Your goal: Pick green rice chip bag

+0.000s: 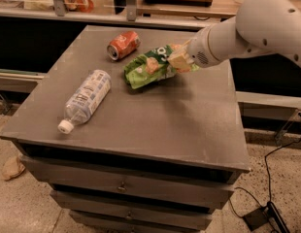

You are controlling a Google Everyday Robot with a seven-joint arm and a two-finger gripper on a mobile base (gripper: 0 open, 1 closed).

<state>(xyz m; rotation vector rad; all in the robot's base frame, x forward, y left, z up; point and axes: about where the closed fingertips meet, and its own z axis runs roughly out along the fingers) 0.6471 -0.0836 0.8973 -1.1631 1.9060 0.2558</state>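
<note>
The green rice chip bag [149,66] is a crumpled bright-green foil bag with tan chip pictures, at the back middle of the grey table top [155,125]. My gripper [180,60] comes in from the right on the white arm [247,30] and is shut on the bag's right end. That end is raised off the table while the left end hangs low, and a shadow lies under the bag.
An orange-red crushed can [123,44] lies just behind and left of the bag. A clear plastic bottle with a white cap [86,100] lies on its side at the left. Drawers sit under the table top. A cable and plug lie on the floor at the lower right [261,216].
</note>
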